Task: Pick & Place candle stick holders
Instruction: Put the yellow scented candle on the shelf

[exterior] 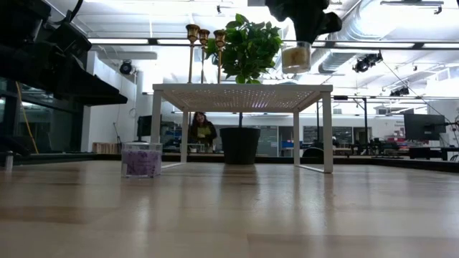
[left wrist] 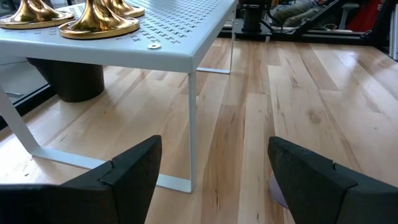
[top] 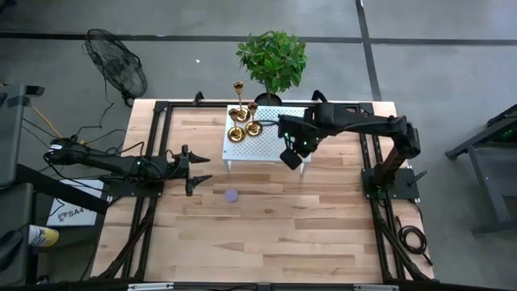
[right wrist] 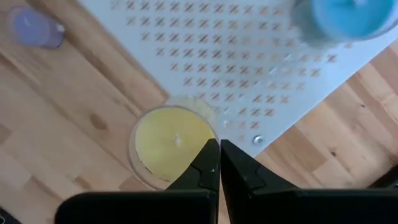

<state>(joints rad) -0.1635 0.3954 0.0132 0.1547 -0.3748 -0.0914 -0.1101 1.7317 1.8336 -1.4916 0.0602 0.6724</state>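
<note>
Three gold candle stick holders [top: 241, 121] stand on their round bases at the far left of a white perforated rack [top: 266, 144]. They also show in the low view [exterior: 204, 43], and their bases show in the left wrist view [left wrist: 93, 22]. My right gripper [right wrist: 219, 158] is shut on a glass jar with a yellow candle [right wrist: 171, 146], held above the rack's near right corner [exterior: 296, 57]. My left gripper [left wrist: 214, 168] is open and empty, low over the table left of the rack [top: 194, 170]. My right gripper pinches the yellow candle jar's rim [right wrist: 210, 138] between its two fingers, on one side of the jar. The fingers come from above and point down. The jar hangs upright below them, lifted clear of the rack and the table [exterior: 296, 59].
A blue candle jar [right wrist: 348, 15] stands on the rack. A purple candle jar [top: 233, 195] stands on the wooden table in front of the rack and also shows in the low view [exterior: 141, 159]. A potted plant [top: 272, 61] stands behind the rack.
</note>
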